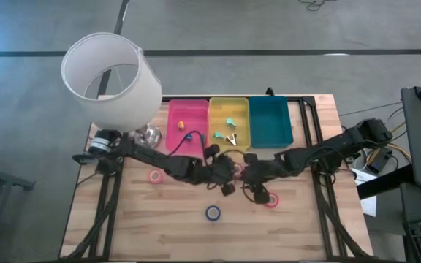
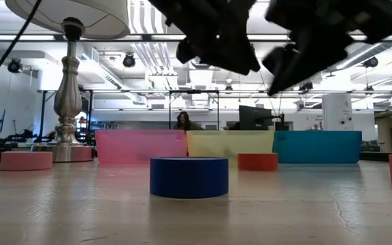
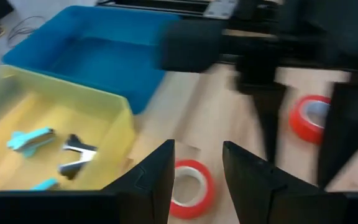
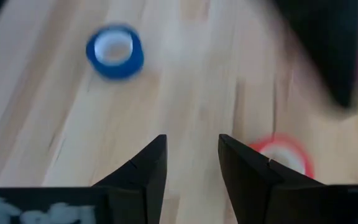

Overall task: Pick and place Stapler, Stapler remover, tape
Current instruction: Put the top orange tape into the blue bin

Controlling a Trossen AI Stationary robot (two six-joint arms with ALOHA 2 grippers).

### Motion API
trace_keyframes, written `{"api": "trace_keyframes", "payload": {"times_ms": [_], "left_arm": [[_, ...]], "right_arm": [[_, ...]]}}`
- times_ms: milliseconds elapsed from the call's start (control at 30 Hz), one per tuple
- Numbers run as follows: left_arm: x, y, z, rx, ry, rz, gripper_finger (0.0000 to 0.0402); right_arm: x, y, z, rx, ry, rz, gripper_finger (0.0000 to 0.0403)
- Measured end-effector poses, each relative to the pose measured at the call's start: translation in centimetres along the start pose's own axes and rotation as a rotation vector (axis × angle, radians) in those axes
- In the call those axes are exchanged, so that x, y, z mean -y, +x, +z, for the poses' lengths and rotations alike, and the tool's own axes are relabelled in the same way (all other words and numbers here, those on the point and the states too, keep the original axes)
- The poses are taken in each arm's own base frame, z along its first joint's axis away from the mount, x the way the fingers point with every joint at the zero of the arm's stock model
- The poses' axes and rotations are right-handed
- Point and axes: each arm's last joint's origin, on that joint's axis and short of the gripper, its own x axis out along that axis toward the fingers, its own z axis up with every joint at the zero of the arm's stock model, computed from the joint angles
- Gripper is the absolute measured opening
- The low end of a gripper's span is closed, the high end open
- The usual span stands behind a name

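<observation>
Pink tape (image 1: 155, 176): you had it lying alone at the table's left.
Left gripper (image 1: 229, 184): you held it mid-table, fingers narrowly parted, empty.
Blue tape (image 1: 213, 212): it lay nearest the front edge.
Right gripper (image 1: 248, 183): you held it just beside the left one, narrowly parted, empty.
Red tape (image 1: 272, 199): it lay just right of your right gripper.

pale wood-grain table (image 1: 159, 219), matt plastic-looking trays (image 1: 270, 122), shiny metal lamp base (image 2: 69, 88)

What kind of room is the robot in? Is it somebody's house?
Probably not a house: it looks like a big lab or workshop. Behind the wooden table are ceiling ducts, a computer monitor, and a person working.
</observation>
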Motion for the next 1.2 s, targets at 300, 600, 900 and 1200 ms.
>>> {"api": "trace_keyframes", "payload": {"times_ms": [300,600,900,1200], "left_arm": [[3.5,-2.5,-1.1,0.0,0.054,-0.065,0.0135],[5.4,-6.7,-2.9,-0.121,0.182,-0.103,0.0135],[5.2,-9.6,-6.2,-0.156,0.245,-0.132,0.0135],[1.7,-10.3,-11.1,0.005,0.027,-0.185,0.0135]], "right_arm": [[0.3,1.1,0.1,0.027,-0.033,-0.011,0.0138],[2.3,4.3,-1.2,-0.081,0.018,-0.135,0.0148],[3.7,5.8,-2.2,-0.138,0.137,-0.24,0.0146],[3.8,7.1,-3.1,-0.189,0.153,-0.249,0.0143]]}}
